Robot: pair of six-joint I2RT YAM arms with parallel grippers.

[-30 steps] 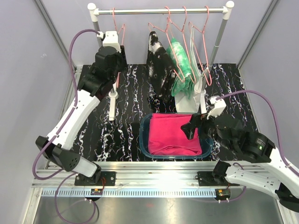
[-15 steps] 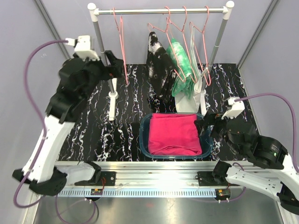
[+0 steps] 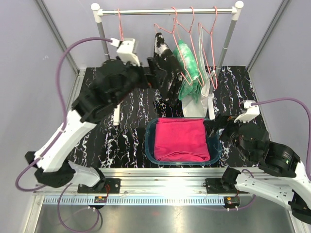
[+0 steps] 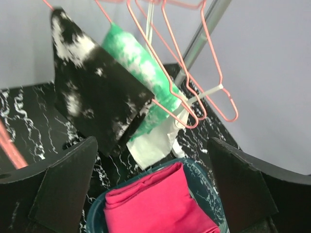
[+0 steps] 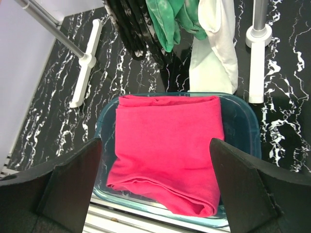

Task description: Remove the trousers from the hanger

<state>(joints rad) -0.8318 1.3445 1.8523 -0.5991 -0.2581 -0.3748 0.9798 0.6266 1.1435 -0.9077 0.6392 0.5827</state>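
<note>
Since half a second ago, the left arm has swung right, away from the rack's post. The left gripper [image 4: 155,187] now faces the black, white-splashed trousers [image 3: 166,73], jaws wide apart and holding nothing. Those trousers and the green-and-white tie-dye trousers [image 3: 188,68] hang on pink wire hangers [image 3: 212,46] from the metal rail [image 3: 165,10]. Plain magenta trousers [image 3: 181,140] lie folded in a clear teal tub [image 3: 148,141] on the black marbled bench [image 3: 97,141]. The right gripper [image 5: 158,187] hovers near the tub's right rim (jaws also wide, empty).
</note>
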